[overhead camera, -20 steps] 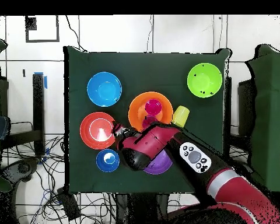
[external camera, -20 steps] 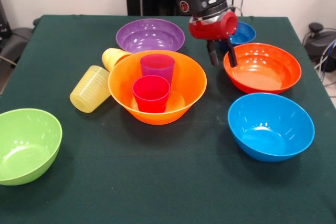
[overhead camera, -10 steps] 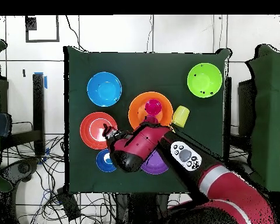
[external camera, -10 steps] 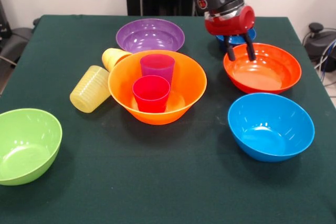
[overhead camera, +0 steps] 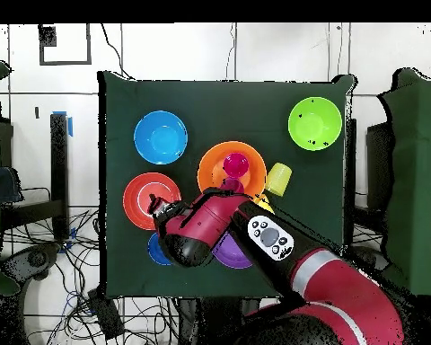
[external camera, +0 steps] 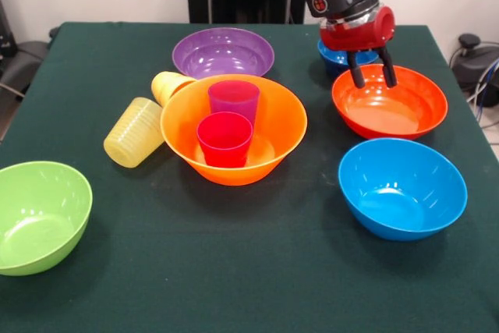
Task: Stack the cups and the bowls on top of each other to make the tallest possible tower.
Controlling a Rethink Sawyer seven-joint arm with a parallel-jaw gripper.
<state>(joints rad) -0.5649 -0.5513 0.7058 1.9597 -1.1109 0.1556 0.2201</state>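
Note:
The large orange-yellow bowl (external camera: 274, 124) stands mid-table and holds two upright cups, a translucent purple cup (external camera: 233, 97) and a red-pink cup (external camera: 224, 138). To its left lie a ribbed pale yellow cup (external camera: 134, 132) and an orange-yellow cup (external camera: 168, 83), both on their sides. My gripper (external camera: 372, 76) hangs open and empty over the middle of the red-orange bowl (external camera: 390, 107). The small dark blue bowl (external camera: 334, 57) sits just behind it, partly hidden. In the overhead view the gripper (overhead camera: 156, 209) is over the middle of the red-orange bowl (overhead camera: 143, 198).
A purple bowl (external camera: 223, 52) stands at the back, a light blue bowl (external camera: 401, 186) at the front right, and a lime green bowl (external camera: 39, 214) at the front left corner. In the overhead view the arm (overhead camera: 255, 234) covers most of the purple bowl.
The gripper has moved right in the front view, from beside the orange-yellow bowl to over the red-orange bowl's middle. It stayed open. No bowl or cup has moved.

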